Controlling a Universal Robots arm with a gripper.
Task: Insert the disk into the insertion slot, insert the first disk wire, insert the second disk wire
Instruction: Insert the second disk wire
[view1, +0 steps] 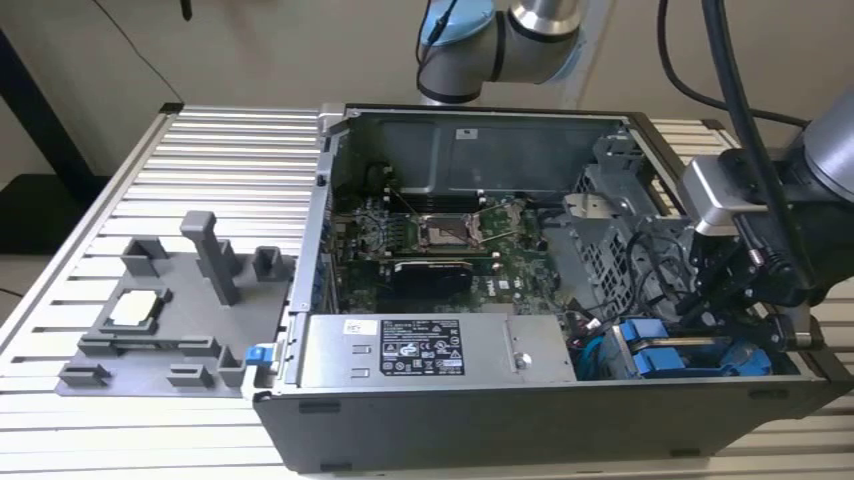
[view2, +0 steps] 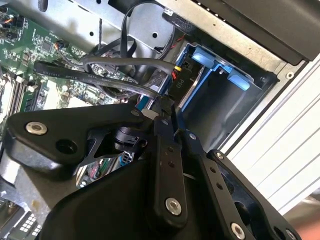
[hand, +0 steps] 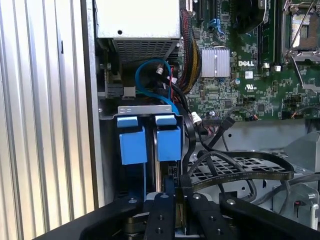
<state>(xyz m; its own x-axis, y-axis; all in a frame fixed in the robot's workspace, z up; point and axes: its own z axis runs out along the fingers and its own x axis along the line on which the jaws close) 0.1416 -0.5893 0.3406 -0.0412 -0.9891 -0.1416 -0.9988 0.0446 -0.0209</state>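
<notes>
Black jaws nearly closed, pinching what looks like a small connector at the rear edge of the blue-framed silver disk (hand: 168, 142); exact grip unclear. Disk sits directly ahead of the jaws, seated in the grey sheet-metal insertion slot (hand: 144, 108), beside an empty dark bay. Black cables (view2: 120, 67) loop alongside.

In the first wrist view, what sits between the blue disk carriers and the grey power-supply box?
A loop of blue cable with red and black wires beside it fills the stretch between the blue carriers and the power-supply box, in the first wrist view.
</notes>
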